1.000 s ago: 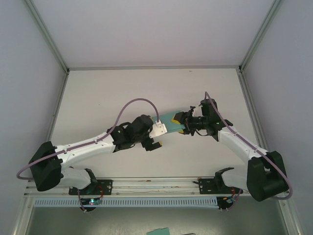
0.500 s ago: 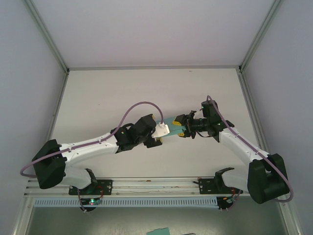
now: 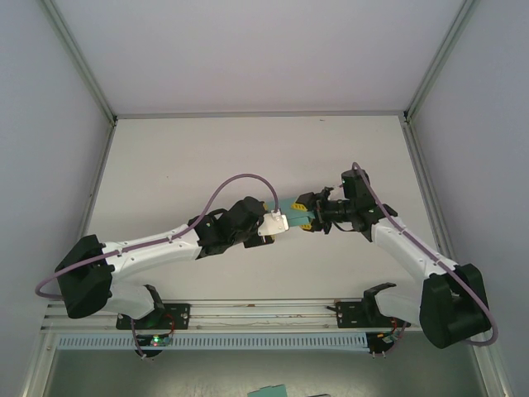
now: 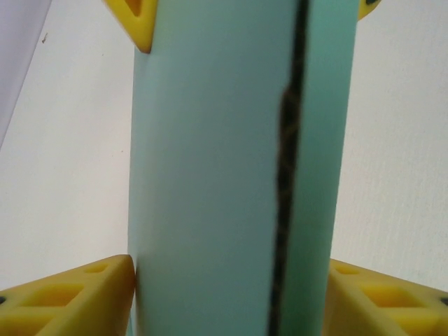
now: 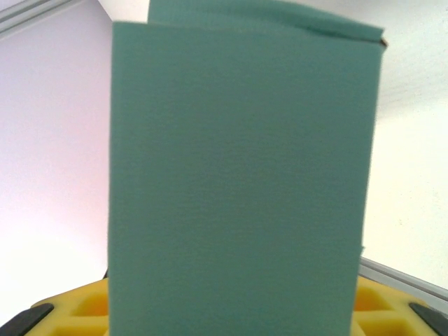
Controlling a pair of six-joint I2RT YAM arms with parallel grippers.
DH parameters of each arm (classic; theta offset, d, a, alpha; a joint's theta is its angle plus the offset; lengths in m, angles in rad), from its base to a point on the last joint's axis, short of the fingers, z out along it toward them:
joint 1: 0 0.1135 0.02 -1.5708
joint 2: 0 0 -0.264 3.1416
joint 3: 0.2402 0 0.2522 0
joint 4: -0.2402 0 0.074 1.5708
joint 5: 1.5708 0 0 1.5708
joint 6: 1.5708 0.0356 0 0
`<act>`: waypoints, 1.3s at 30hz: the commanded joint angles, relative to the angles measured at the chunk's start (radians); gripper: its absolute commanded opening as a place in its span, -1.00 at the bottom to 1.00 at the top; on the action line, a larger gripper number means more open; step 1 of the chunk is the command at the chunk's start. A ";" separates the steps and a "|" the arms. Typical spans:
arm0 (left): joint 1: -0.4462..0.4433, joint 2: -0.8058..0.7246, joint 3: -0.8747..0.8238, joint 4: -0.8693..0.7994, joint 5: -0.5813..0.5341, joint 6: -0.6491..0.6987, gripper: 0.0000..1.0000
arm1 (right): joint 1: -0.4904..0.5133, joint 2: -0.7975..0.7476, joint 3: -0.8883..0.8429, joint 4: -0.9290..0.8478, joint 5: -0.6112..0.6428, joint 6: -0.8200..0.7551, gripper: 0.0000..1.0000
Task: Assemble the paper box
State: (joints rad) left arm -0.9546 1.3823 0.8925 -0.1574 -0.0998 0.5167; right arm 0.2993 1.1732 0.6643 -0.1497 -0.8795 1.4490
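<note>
Paper box (image 3: 293, 212) gripped at both ends, btw the two arms, over mid counter (image 3: 182, 157).
L fingers (image 4: 77, 294) pinch one end of the teal box, w/ a yellow pad pressed against each long side. In the left wrist view a dark, slightly open seam runs lengthwise down the card, right of centre. R fingers (image 5: 66, 311) clamp the opposite end, and their yellow tips also show at the far end in the left wrist view, one on either side of the box. From above, the box lies roughly level, slanting a little up toward the R arm, w/ both wrists nearly nose to nose. Right wrist view: one flat teal face, far edge slightly uneven where a flap overlaps. Small teal scrap (image 3: 269, 390) sits below the near rail, well apart.
</note>
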 commanded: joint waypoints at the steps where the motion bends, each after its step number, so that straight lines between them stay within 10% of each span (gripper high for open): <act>1: -0.005 0.012 0.011 0.035 -0.003 0.008 0.08 | 0.023 -0.042 -0.003 0.021 -0.081 0.022 -0.22; 8: -0.004 -0.014 0.011 0.026 -0.009 0.020 -0.20 | 0.024 -0.090 -0.060 0.140 -0.030 0.093 -0.01; 11: -0.002 -0.021 0.015 0.016 0.009 0.030 -0.24 | 0.021 -0.096 -0.060 0.141 -0.019 0.059 0.97; 17: 0.044 -0.020 0.054 -0.144 0.121 0.053 -0.30 | -0.013 -0.131 -0.020 -0.006 0.118 -0.173 0.97; 26: 0.228 0.011 0.203 -0.575 0.480 0.120 -0.27 | -0.023 -0.294 0.040 -0.067 0.498 -0.928 0.97; 33: 0.303 0.053 0.195 -0.618 0.606 0.181 -0.24 | -0.032 -0.431 -0.083 0.273 0.366 -1.178 0.97; 39: 0.313 0.198 0.290 -0.703 0.556 0.167 -0.25 | 0.104 -0.346 0.058 -0.133 0.388 -1.529 0.73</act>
State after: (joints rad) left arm -0.6533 1.5253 1.1294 -0.7761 0.4488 0.6632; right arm 0.3470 0.7902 0.6628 -0.1059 -0.5064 0.1646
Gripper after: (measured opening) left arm 0.404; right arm 0.880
